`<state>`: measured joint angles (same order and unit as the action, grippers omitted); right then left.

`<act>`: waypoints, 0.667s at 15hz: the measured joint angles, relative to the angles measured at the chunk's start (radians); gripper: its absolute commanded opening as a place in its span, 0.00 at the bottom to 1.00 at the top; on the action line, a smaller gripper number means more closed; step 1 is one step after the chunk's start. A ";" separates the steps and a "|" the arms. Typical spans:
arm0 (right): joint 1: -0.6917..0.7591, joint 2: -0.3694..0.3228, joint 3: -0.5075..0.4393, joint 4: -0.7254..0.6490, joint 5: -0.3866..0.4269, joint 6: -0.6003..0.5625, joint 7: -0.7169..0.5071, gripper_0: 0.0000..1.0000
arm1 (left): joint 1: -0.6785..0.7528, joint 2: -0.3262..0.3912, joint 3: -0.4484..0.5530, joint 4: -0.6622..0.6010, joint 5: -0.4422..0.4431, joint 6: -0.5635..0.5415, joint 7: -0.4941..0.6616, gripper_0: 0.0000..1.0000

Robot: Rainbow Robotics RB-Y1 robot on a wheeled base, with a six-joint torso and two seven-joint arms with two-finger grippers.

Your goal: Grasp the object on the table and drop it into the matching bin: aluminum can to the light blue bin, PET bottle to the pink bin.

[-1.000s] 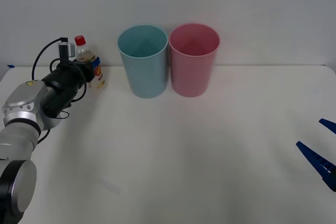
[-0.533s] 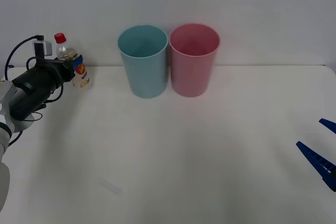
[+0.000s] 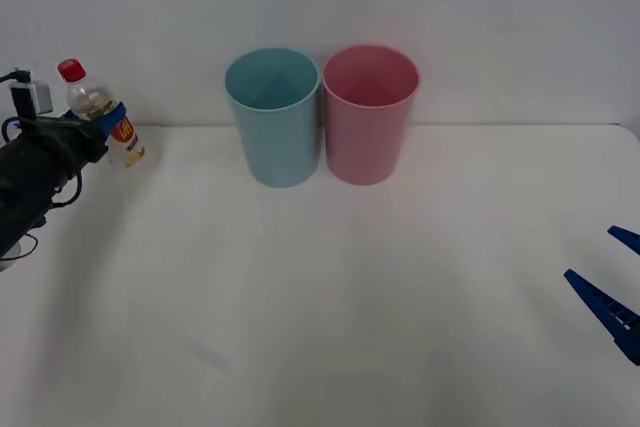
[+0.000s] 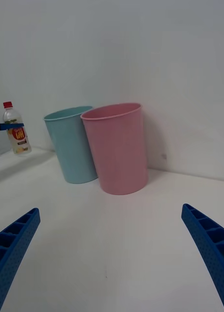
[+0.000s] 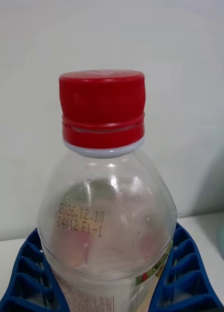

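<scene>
Left end effector [image 3: 103, 125] clamping lifted PET bottle [image 3: 100, 117]

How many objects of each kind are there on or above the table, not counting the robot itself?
Bins: 2, the light blue bin and the pink bin.
Bottles: 1, the PET bottle, in the left gripper.
Total: 3.

The left arm [image 3: 35, 172] is cut off by the front view's left edge. The PET bottle [image 5: 108, 204] is cropped below its shoulder in the left wrist view, and its label print cannot be read. The right gripper [image 3: 612, 297] is clipped at the front view's right edge. The seam between the light blue bin [image 3: 273, 117] and the pink bin [image 3: 368, 114] is too tight for contact to be judged.
</scene>
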<state>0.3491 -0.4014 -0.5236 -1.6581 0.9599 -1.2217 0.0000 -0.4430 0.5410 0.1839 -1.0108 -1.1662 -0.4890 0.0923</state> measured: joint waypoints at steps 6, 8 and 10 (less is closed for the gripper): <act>0.000 0.000 0.000 0.000 0.000 0.000 0.000 1.00 | 0.134 0.032 0.018 -0.277 -0.003 0.065 0.127 0.00; 0.000 0.000 0.000 0.000 0.000 0.000 0.000 1.00 | 0.160 0.053 0.017 -0.338 -0.005 0.081 0.176 0.00; 0.000 0.000 0.000 0.000 0.000 0.000 0.000 1.00 | 0.178 0.080 0.017 -0.391 -0.017 0.087 0.238 0.00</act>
<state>0.3491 -0.4014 -0.5236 -1.6581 0.9599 -1.2217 -0.0001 -0.2645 0.6211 0.2010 -1.4017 -1.1835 -0.4024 0.3307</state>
